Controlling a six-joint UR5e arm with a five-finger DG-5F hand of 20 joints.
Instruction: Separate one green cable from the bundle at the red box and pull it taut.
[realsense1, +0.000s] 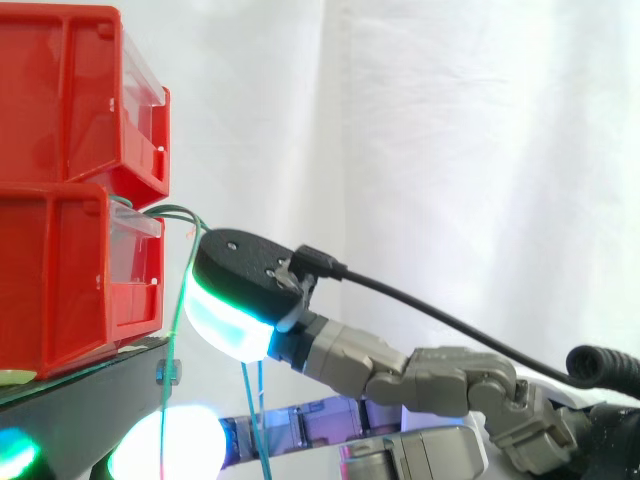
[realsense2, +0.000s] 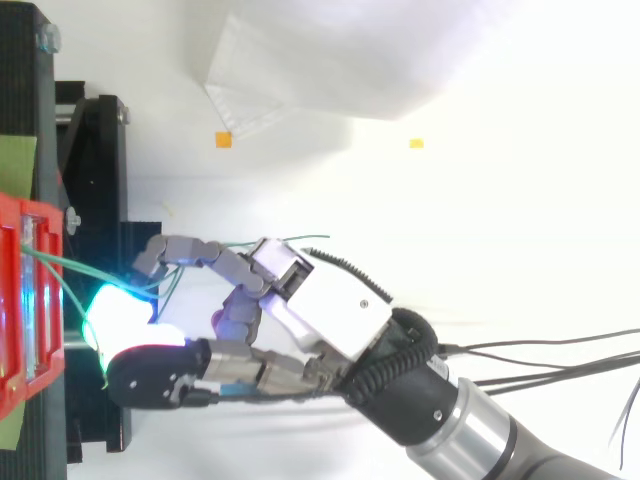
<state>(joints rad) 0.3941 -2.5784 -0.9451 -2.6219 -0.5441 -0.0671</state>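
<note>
Big and close, the robot hand (realsense2: 330, 310) reaches to the red bins (realsense1: 60, 280), likely so it can pick one wire from the bunch. Its fingers (realsense2: 190, 250) curl round a green cable (realsense2: 62, 263) that comes out of the lower bin and looks loose, not tight yet. Behind hangs a white curtain (realsense1: 450, 130); a black stand (realsense1: 90, 400) holds the bins.

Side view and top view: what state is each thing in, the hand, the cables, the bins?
Hand: reaching to the front of the lower red bin, among the cables; grasp unclear.
Green cables: hanging out of that bin, curved, slack.
Upper red bin: stacked on the lower one.
Black stand: carrying both bins.
</note>
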